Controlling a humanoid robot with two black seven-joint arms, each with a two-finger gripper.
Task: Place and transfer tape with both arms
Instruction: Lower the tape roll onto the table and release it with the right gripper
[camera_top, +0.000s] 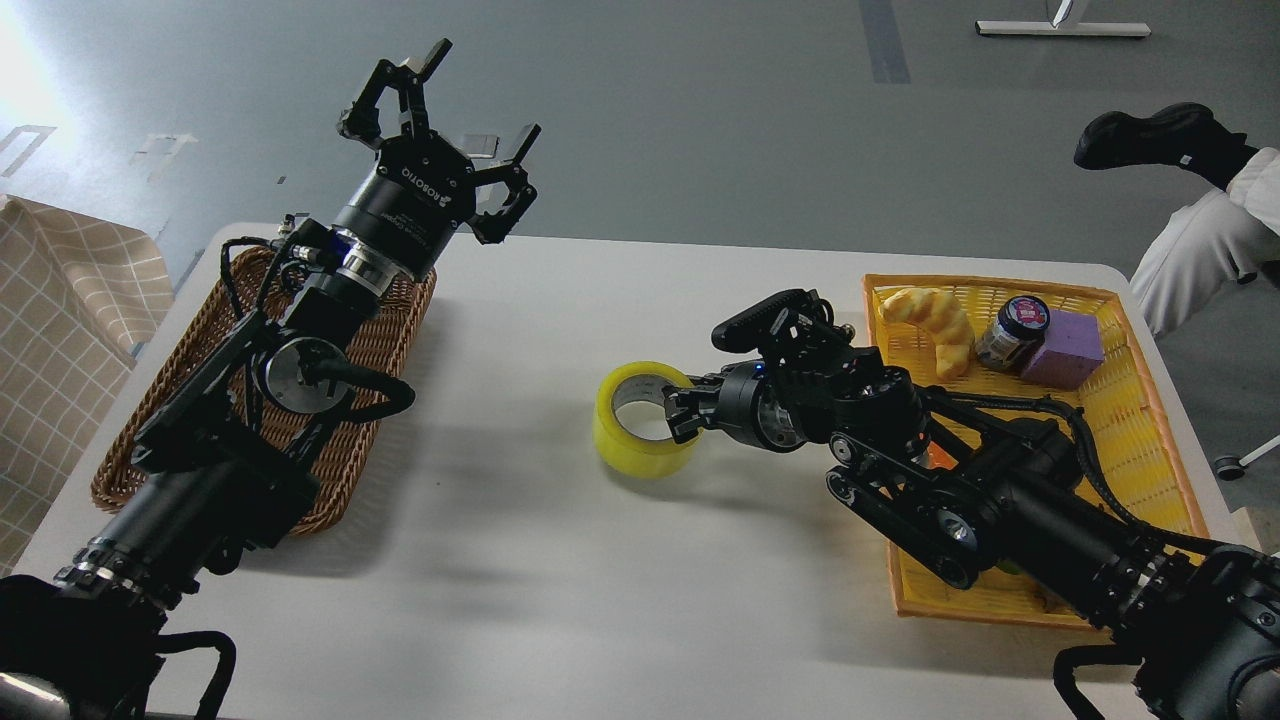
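Note:
The tape (640, 440), a yellow ring-shaped roll with a grey-white core, stands tilted near the middle of the white table (620, 580). My right gripper (682, 410) is shut on the roll's right rim, with fingers reaching into its core. My left gripper (440, 120) is open and empty, raised high above the far left table edge, over the end of the brown wicker basket (360, 400). It is far from the tape.
A yellow tray (1140, 400) at the right holds a croissant (930, 320), a dark-lidded jar (1010, 332) and a purple block (1065, 350). A person's leg and black shoe (1160, 135) are at the far right. Checked cloth (60, 300) lies at the left.

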